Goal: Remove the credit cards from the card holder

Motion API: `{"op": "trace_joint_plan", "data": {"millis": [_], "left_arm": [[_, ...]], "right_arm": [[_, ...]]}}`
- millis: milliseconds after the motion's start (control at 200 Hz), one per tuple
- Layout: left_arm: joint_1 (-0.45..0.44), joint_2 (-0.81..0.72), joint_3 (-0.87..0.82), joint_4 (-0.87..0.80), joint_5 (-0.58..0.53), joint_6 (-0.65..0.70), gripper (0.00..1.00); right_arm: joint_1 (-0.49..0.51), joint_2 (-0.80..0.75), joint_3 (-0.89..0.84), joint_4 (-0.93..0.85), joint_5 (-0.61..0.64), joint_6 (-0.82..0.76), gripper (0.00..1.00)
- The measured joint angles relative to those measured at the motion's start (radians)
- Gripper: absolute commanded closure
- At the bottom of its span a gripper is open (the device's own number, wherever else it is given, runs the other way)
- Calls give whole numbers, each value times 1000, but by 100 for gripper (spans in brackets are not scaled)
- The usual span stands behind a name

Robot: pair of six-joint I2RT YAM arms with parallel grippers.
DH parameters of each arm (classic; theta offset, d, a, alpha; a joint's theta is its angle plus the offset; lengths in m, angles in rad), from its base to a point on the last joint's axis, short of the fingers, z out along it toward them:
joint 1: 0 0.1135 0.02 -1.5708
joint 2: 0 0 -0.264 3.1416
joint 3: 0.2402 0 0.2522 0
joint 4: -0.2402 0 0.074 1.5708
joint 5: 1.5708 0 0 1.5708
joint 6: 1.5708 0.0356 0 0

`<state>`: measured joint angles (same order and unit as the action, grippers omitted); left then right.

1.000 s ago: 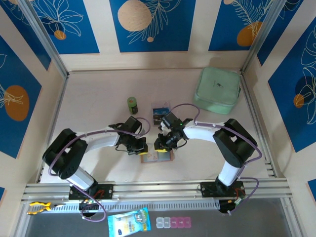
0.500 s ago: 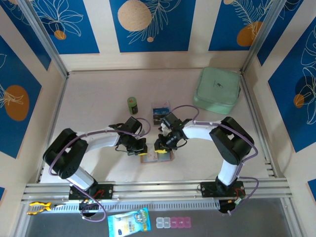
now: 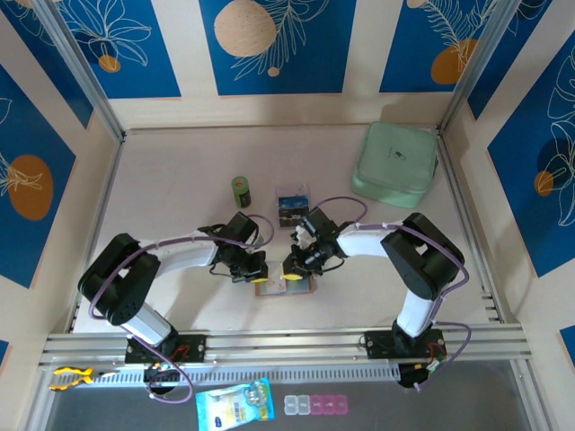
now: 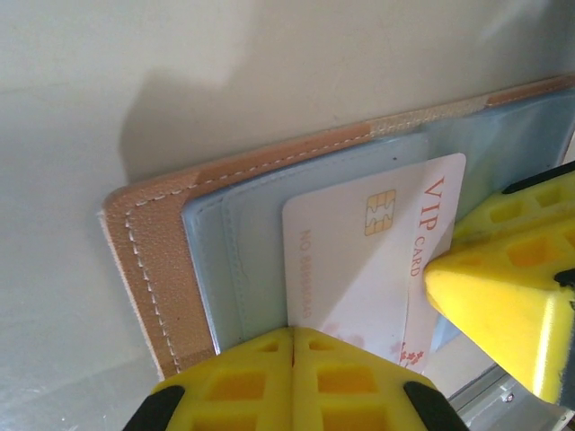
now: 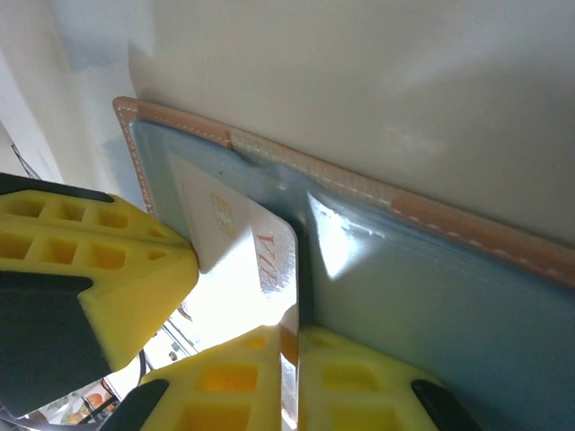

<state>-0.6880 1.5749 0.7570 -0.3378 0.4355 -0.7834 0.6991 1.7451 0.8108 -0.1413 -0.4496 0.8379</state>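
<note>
VIP print on pale card (image 4: 359, 260) at wrist, card holder (image 3: 269, 289) overhead

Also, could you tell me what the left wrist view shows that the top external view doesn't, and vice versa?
Left wrist: the gold chip and red VIP lettering on the pale card, plus the stitching along the card holder. Top external: the whole table, with a mint-green case, a small green bottle and a clear box on it. Shared: the open holder, with the left fingers and right fingers meeting over it.
</note>
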Motion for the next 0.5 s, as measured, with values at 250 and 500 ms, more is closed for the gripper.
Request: {"op": "trace_joint_plan", "data": {"millis": [250,500], "left_arm": [[0,0,0,0,0,0,94],[0,-1,0,0,0,0,93]], "right_arm": [[-22,-73,-19,-28,31,-15,93],[-35,-134,2,-174,100,-79,93]]}}
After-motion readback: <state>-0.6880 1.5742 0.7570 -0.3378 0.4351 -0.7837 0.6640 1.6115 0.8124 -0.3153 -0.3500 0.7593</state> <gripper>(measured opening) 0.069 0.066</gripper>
